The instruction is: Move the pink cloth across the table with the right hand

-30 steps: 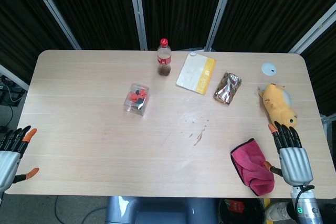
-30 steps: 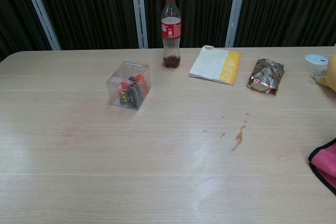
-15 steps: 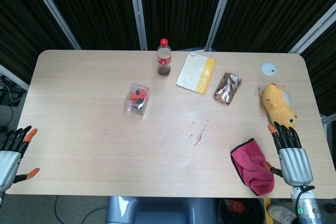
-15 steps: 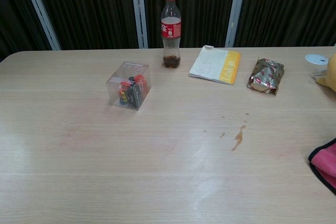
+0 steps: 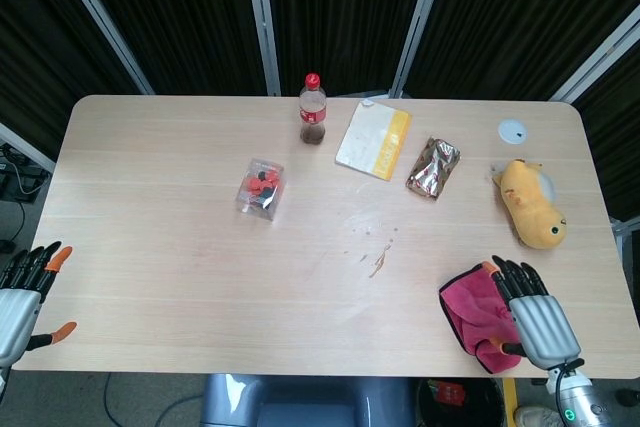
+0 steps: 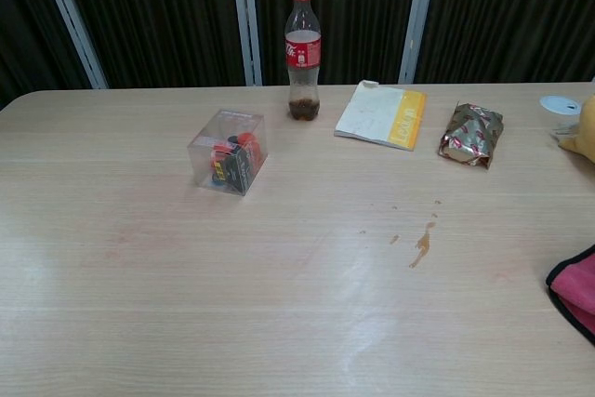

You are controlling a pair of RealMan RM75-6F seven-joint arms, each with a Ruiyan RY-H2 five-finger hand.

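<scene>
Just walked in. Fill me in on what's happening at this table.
The robot is about to move the pink cloth across the table. Its right hand lies over the cloth's right side at the near right corner, fingers extended; whether it grips yet cannot be told. The left hand hangs open off the near left edge, holding nothing. A cola bottle, a clear box, a booklet, a foil packet and a yellow plush toy sit untouched.

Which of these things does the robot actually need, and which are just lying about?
Needed: pink cloth, right hand over its right edge, table.

Lying about: cola bottle, clear box, yellow-white booklet, foil packet, yellow plush toy, white lid.
</scene>
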